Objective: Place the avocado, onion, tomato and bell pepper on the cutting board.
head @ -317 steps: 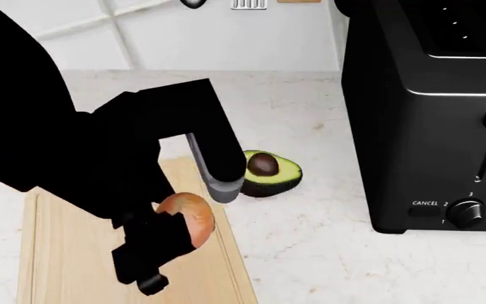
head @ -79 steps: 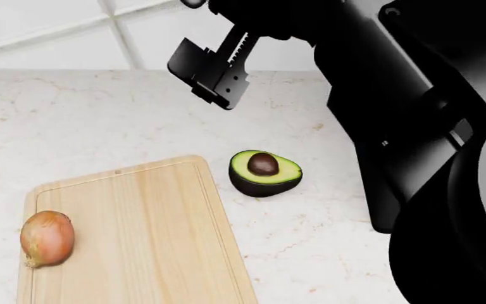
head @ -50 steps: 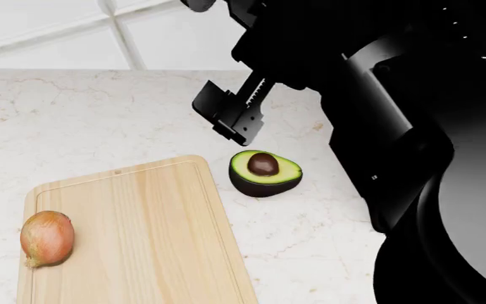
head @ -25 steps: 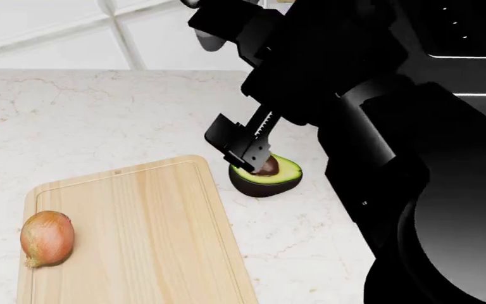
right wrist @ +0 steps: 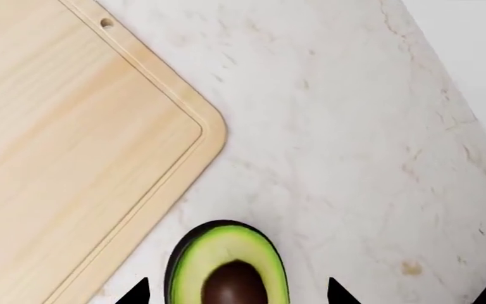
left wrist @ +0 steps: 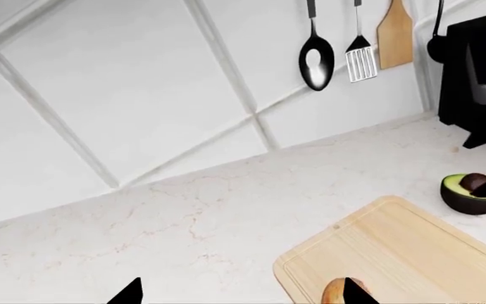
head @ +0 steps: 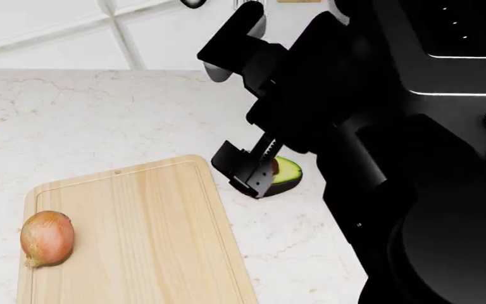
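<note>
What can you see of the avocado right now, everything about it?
The avocado is a half, cut face up: dark skin, yellow-green flesh, round brown pit in the middle. It lies on the marble counter just off the cutting board, not on it. The right gripper is down over it, open, one fingertip on each side.

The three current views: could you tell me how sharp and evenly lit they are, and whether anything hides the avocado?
Head view: sharp, flat light, but the unlit black right arm covers about half of the avocado. Right wrist view: crisp; the avocado is cut off at the frame edge. Left wrist view: crisp, with glare on the hanging spoon.
</note>
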